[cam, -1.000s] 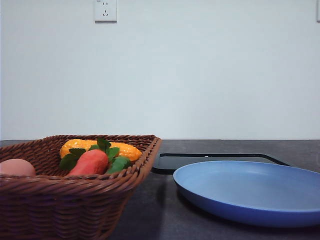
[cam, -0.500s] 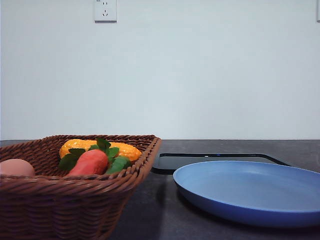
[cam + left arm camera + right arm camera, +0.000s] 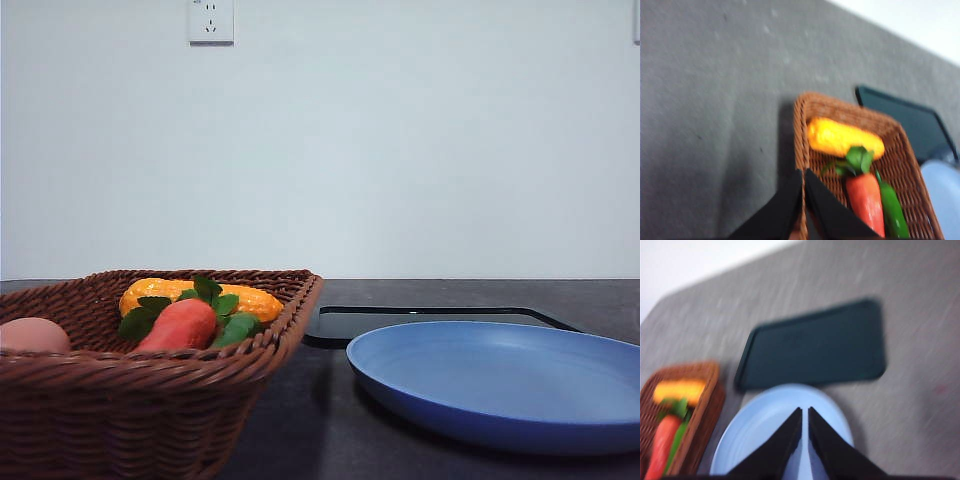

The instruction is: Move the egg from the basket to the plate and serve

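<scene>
The pinkish-brown egg (image 3: pixel 32 334) lies at the left end of the brown wicker basket (image 3: pixel 150 400), half hidden by the rim. The matte blue plate (image 3: pixel 500 385) sits to the basket's right, bare. In the left wrist view my left gripper (image 3: pixel 803 172) is shut, its dark fingers meeting above the basket's (image 3: pixel 900 145) rim. My right gripper (image 3: pixel 804 411) is also shut, hovering over the plate (image 3: pixel 765 425) with nothing held.
An orange carrot toy (image 3: pixel 180 323) with green leaves, a yellow corn-like toy (image 3: pixel 200 295) and a green vegetable (image 3: pixel 892 210) share the basket. A flat black tray (image 3: pixel 430 320) lies behind the plate on the dark grey table (image 3: pixel 715 100).
</scene>
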`<state>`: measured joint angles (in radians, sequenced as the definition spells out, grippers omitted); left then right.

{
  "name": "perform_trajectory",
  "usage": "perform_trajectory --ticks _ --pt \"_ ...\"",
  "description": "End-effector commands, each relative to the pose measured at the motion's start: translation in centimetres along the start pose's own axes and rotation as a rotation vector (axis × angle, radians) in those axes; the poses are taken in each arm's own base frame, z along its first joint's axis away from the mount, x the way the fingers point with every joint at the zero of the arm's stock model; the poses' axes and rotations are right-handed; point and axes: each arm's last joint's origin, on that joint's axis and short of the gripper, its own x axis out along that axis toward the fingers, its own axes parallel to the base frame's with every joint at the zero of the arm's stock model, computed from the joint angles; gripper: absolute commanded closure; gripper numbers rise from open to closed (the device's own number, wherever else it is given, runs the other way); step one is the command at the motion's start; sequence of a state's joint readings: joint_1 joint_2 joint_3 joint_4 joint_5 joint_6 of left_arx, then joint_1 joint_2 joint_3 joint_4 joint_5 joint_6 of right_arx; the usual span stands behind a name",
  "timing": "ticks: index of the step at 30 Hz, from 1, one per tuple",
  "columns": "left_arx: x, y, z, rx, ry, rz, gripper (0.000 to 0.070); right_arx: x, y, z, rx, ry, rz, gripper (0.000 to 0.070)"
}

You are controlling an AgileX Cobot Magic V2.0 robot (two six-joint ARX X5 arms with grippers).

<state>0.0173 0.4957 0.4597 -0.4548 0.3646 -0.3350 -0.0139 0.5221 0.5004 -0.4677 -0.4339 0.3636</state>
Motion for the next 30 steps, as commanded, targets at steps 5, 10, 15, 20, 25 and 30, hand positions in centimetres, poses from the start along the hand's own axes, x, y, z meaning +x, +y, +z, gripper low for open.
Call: perform_trajectory --ticks 5,10,15,20,25,30 --pt "1.0 -1.1 1.5 0.053 0.167 -0.097 0.0700 2.1 -0.4 0.4 0.026 0.210 0.084 0.0700" --pt "2.1 -1.7 1.9 0.043 0.264 -0.174 0.0696 3.6 -1.4 -0.2 0.070 0.335 0.062 0.0659" --pt "2.6 -2.0 1.7 0.051 0.293 -0.205 0.0535 5.0 -2.3 -0.5 0.103 0.404 -0.004 0.0481" --pt "2.7 -2.1 1.7 0.048 0.299 -0.210 0.0386 6.5 -3.1 -1.0 0.110 0.469 -0.074 0.0479" --pt "2.7 -2.1 1.7 0.046 0.300 -0.209 0.0387 8.5 -3.8 -1.5 0.123 0.525 -0.083 0.0479" --pt "2.7 -2.1 1.7 0.046 0.301 -0.209 0.0387 10.3 -4.3 -2.1 0.132 0.566 -0.081 0.0481"
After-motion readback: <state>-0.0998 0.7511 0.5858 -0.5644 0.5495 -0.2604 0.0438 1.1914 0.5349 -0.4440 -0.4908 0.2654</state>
